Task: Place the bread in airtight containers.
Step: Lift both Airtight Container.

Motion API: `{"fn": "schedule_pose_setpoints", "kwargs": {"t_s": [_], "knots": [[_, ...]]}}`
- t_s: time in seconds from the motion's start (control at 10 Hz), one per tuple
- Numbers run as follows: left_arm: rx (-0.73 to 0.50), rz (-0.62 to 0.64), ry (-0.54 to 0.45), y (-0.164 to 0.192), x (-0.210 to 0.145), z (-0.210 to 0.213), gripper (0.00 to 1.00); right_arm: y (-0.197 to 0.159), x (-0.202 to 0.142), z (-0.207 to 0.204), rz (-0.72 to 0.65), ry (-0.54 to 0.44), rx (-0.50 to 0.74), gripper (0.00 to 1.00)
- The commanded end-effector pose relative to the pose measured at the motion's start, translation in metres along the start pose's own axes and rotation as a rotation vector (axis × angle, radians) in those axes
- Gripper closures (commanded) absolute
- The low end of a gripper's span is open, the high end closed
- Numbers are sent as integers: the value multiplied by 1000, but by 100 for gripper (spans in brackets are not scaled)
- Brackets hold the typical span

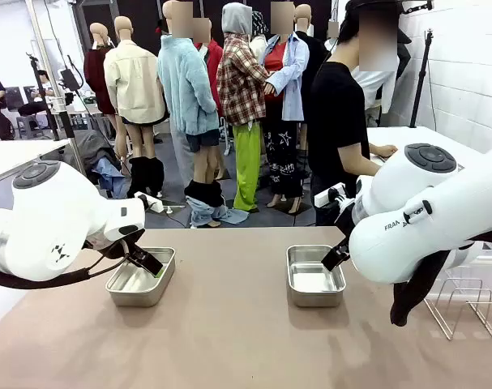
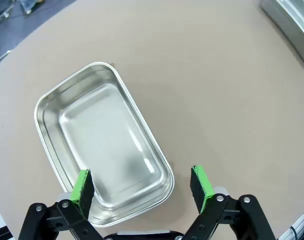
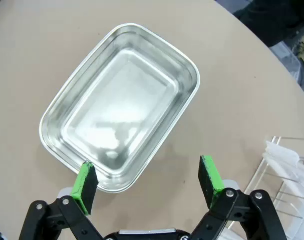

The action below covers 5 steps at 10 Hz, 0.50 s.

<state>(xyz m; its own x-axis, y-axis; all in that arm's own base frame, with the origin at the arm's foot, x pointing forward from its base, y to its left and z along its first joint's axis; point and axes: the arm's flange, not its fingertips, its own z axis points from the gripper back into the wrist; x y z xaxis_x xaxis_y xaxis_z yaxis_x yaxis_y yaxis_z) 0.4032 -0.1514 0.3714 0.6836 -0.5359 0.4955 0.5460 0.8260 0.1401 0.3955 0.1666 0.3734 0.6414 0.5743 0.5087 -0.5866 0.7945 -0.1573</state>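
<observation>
Left claw [image 2: 141, 190] is wide open, and its two green pads [image 2: 83, 192] are far apart. In the left wrist view the left steel tub [image 2: 106, 140] lies slanted across the middle and left of the frame. The claw hangs over the tub's lower end. One pad is above the tub's lower left rim. The other pad is just past the lower right corner, over the bare tabletop [image 2: 217, 100]. In the front view this claw [image 1: 144, 259] sits low at the left steel tub [image 1: 140, 284] in the lower left of the frame. The right claw [image 3: 147, 182] is wide open too. In the right wrist view the right steel tub [image 3: 121, 105] lies up and to the left of it. One pad is over the tub's lower rim and the other is over the tabletop beside it. A wire rack [image 3: 287, 170] sits in the lower right corner. In the front view the right claw [image 1: 336, 258] is at the right edge of the right steel tub [image 1: 313, 279], a bit right of the middle. Both tubs show their shiny bottoms and stand well apart. A person [image 1: 339, 121] in a black top stands at the far side, upper right.
</observation>
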Motion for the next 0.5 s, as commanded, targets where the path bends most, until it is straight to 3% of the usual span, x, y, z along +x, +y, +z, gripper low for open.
{"fn": "schedule_pose_setpoints", "kwargs": {"t_s": [0.0,0.4], "knots": [[0,0,0,0,0,0,0,0,0,0,0,0,0,0],[0,0,0,0,0,0,0,0,0,0,0,0,0,0]]}}
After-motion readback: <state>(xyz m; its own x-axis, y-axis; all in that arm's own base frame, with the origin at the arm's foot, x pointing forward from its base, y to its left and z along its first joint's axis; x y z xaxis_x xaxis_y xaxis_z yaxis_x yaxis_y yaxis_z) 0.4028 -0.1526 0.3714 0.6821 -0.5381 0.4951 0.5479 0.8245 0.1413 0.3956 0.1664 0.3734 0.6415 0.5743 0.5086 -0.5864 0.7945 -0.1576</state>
